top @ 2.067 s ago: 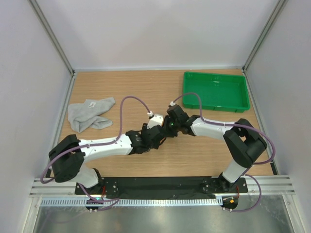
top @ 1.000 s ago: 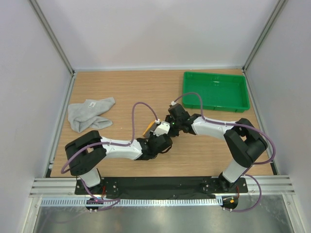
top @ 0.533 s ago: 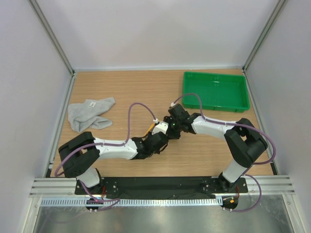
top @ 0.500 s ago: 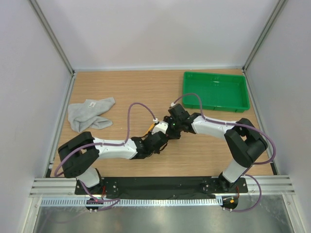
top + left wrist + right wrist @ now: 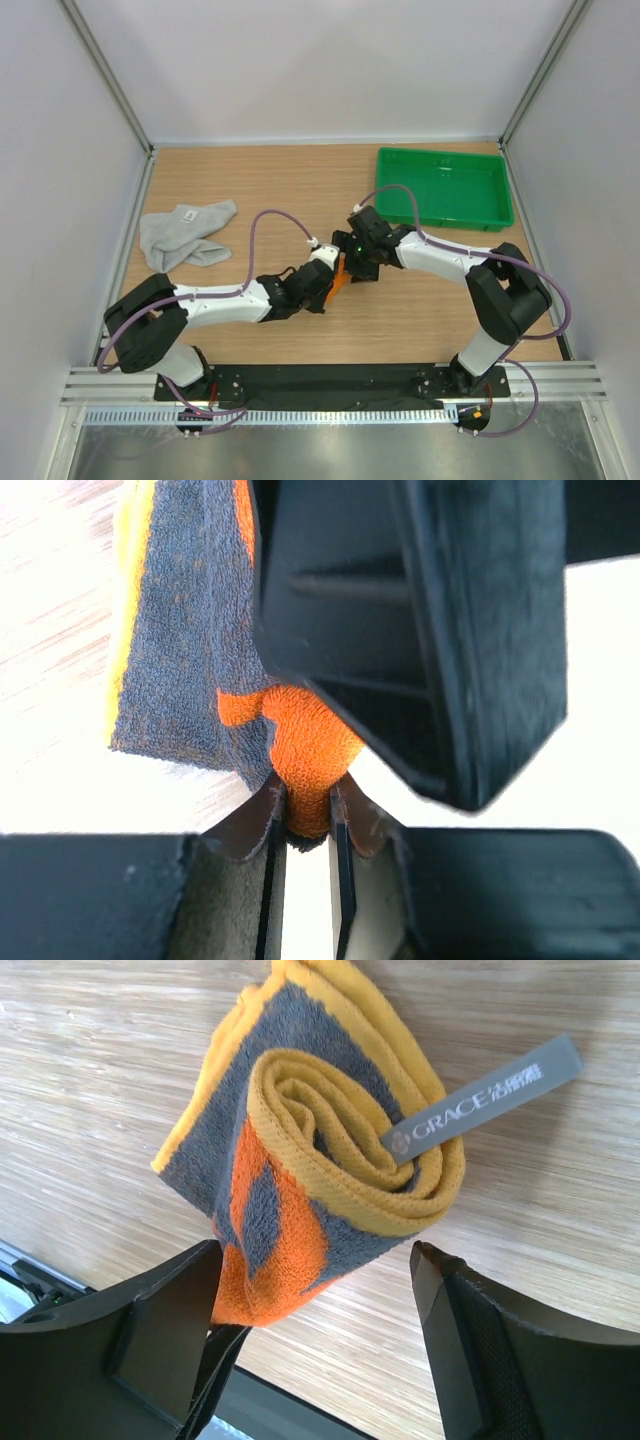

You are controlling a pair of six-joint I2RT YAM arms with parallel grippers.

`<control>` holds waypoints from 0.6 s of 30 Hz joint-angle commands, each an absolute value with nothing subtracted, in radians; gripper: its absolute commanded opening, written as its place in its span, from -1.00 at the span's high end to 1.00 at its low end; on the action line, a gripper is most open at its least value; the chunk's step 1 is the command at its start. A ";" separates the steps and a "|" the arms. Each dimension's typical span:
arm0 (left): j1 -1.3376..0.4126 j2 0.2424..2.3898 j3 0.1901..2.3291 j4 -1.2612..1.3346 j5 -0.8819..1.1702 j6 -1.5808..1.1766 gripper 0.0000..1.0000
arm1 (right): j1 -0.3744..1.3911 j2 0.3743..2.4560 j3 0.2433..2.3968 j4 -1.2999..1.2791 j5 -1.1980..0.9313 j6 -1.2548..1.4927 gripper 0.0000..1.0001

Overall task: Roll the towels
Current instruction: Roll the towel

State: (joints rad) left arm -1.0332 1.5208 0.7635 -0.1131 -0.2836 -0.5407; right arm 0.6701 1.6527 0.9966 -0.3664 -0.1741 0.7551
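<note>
One orange towel [image 5: 300, 1150] in left pincer [image 5: 304, 808]

Your left arm [image 5: 215, 300] and right arm [image 5: 440, 258] look alike: smooth white link shells set between chunky black joint housings. A purple cable [image 5: 262, 222] runs in loose loops along each one. Both bases are bolted to a black plate [image 5: 330, 380] in front of a silver slotted rail [image 5: 330, 412]. A small green light [image 5: 347, 240] glows on your right wrist. Your left end effector [image 5: 305, 810] has black finger blocks with thin pads, brownish at the edges. Your right end effector [image 5: 315, 1260] has broad matt black fingers.
</note>
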 commanded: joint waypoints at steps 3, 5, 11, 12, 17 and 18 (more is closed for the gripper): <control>-1.023 1.463 0.758 -0.130 -0.224 -0.546 0.99 | 0.643 1.600 1.052 -0.391 -0.158 0.735 -0.72; -1.019 1.459 0.761 -0.136 -0.207 -0.548 0.99 | 0.635 1.598 1.071 -0.405 -0.152 0.729 -0.76; -1.009 1.459 0.768 -0.152 -0.181 -0.548 1.00 | 0.600 1.594 1.112 -0.448 -0.101 0.712 -0.79; -1.002 1.456 0.770 -0.153 -0.169 -0.552 1.00 | 0.597 1.589 1.117 -0.460 -0.097 0.710 -0.79; -0.956 1.433 0.770 -0.158 -0.095 -0.575 0.99 | 0.584 1.517 1.124 -0.500 -0.032 0.701 -0.80; -0.945 1.422 0.770 -0.160 -0.078 -0.583 1.00 | 0.584 1.490 1.115 -0.506 -0.029 0.700 -0.80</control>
